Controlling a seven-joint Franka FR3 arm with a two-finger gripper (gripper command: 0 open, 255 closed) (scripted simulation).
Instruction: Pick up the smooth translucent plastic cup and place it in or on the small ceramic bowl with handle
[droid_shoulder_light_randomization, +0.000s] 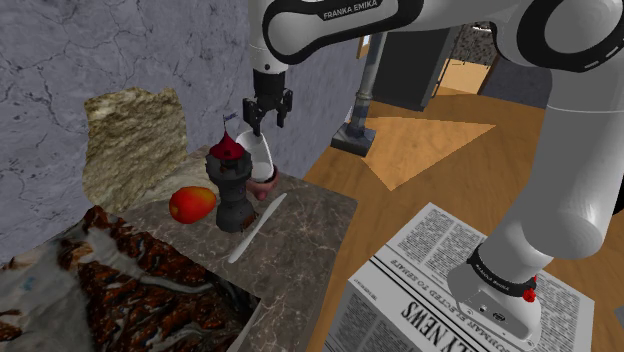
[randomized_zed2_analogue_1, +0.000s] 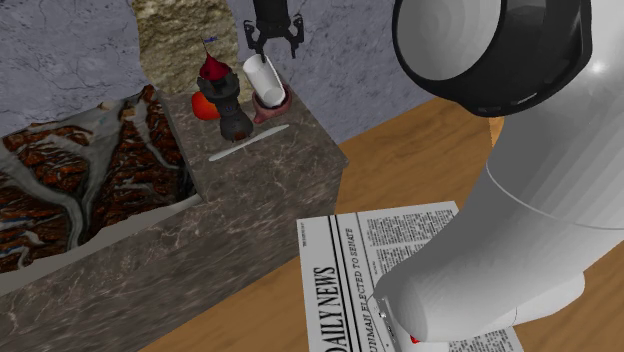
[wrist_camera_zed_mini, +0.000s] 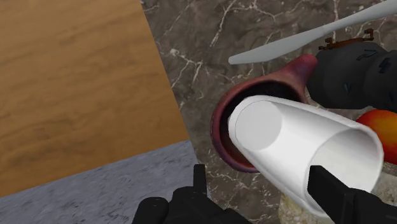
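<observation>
Upper middle of the shoulder view: the white cup leans tilted in the reddish bowl on the table. The end effector hangs just above, fingers apart, released.

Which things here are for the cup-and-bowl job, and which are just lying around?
For the job:
- white cup, leaning in the bowl
- pinkish bowl
- claw, open by the cup

Just lying about:
- grey knife
- red-orange fruit
- black grinder-like thing with a red top
- newspaper-printed stand
</observation>
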